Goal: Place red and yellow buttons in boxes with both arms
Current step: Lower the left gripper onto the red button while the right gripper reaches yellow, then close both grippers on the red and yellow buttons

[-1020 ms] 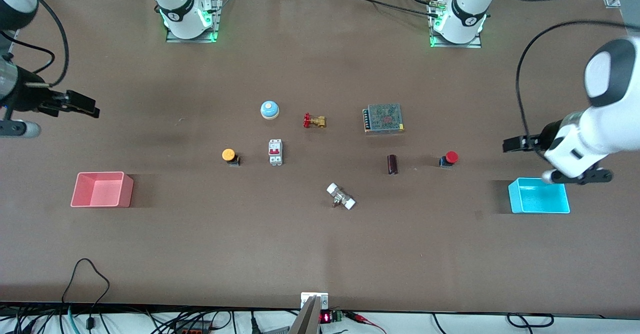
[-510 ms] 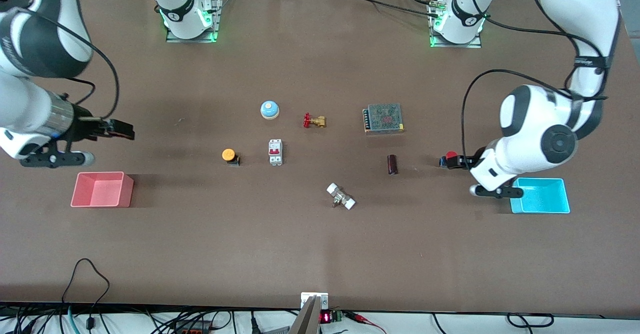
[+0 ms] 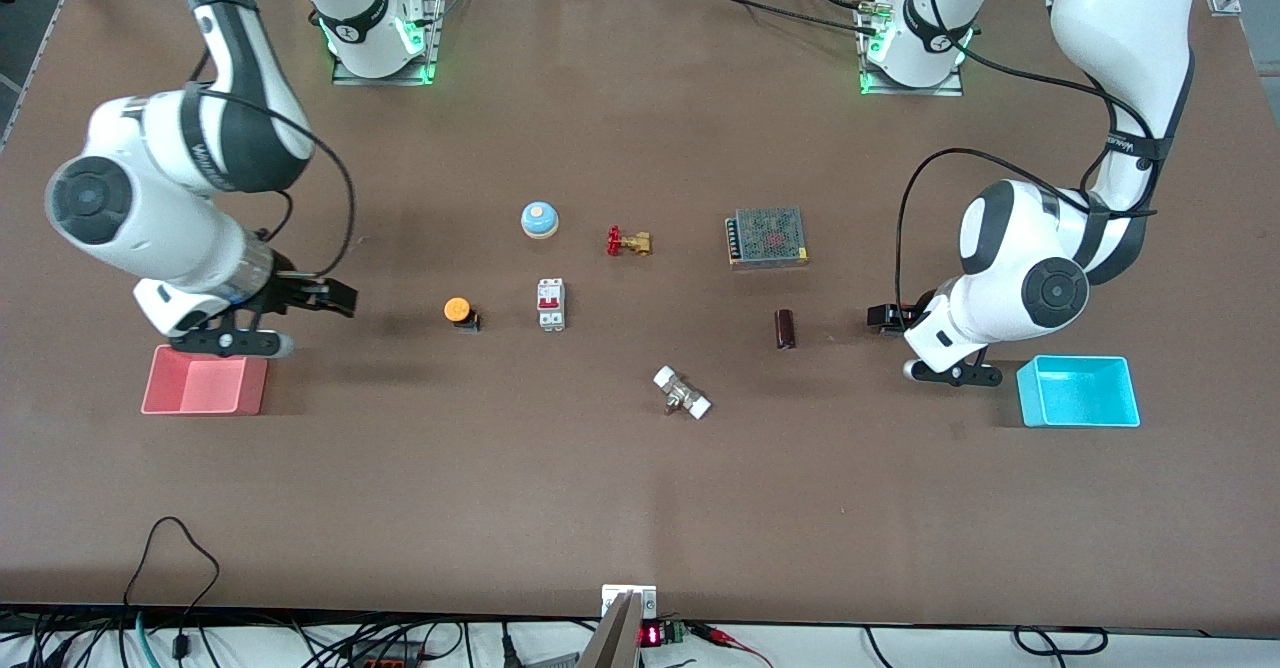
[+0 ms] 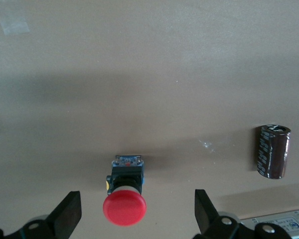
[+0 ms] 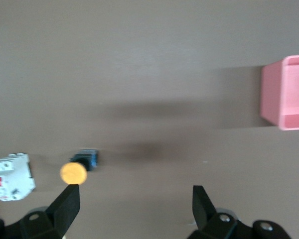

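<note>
Left gripper (image 4: 134,214), jaws wide open, nothing held, hangs over red button (image 4: 124,201): round red cap on dark base, w/ cap between the fingers, near cyan box (image 3: 1078,391). Right gripper (image 5: 134,211), also wide open and empty, is over the table between pink box (image 3: 205,380) & yellow button (image 5: 74,172), which isn't within its jaws.

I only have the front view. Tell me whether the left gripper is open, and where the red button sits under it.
Observer: Open. In the left wrist view the left gripper has a finger on either side of the red button, neither touching it.
Operator: Now report the right gripper.
Observer: Also open. In the right wrist view the right gripper is off-centre: the yellow button sits by one fingertip, not between them.
</note>
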Motion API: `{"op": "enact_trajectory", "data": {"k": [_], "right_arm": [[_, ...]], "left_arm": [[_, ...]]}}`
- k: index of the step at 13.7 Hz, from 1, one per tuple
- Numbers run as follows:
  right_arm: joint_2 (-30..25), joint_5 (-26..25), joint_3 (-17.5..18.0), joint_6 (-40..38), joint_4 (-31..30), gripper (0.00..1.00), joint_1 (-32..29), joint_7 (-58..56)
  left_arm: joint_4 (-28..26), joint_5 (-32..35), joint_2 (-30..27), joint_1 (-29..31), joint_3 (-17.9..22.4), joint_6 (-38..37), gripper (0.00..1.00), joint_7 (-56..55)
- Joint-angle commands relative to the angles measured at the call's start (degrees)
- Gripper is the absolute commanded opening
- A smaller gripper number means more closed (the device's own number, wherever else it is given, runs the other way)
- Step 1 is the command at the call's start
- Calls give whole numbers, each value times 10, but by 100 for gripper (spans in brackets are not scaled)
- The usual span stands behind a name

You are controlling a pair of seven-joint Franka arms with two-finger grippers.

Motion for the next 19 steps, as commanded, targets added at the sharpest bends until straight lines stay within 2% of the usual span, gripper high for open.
{"op": "enact_trajectory", "data": {"k": [1,4,7,12,17,19], "right_arm": [[16,-1,15,46,-16,100,29,40],[17,-26,50,128,-73,100,27,84],[22,-91,73,150,-95,100,25,157],[40,-93,73,241,-142,100,26,207],[64,-159,77,245,-138,100,25,197],[70,-164,79,246,-135,100,21,192]], "left_arm": [[-20,28,-2,-1,1,25,100,7],[-21,32,6,-1,0,29,100,8],[-48,30,6,0,-3,60,100,8],[-53,30,13,0,-3,69,100,9],[-52,31,29,6,-3,80,100,10],[-52,31,28,5,-3,80,100,10]]}}
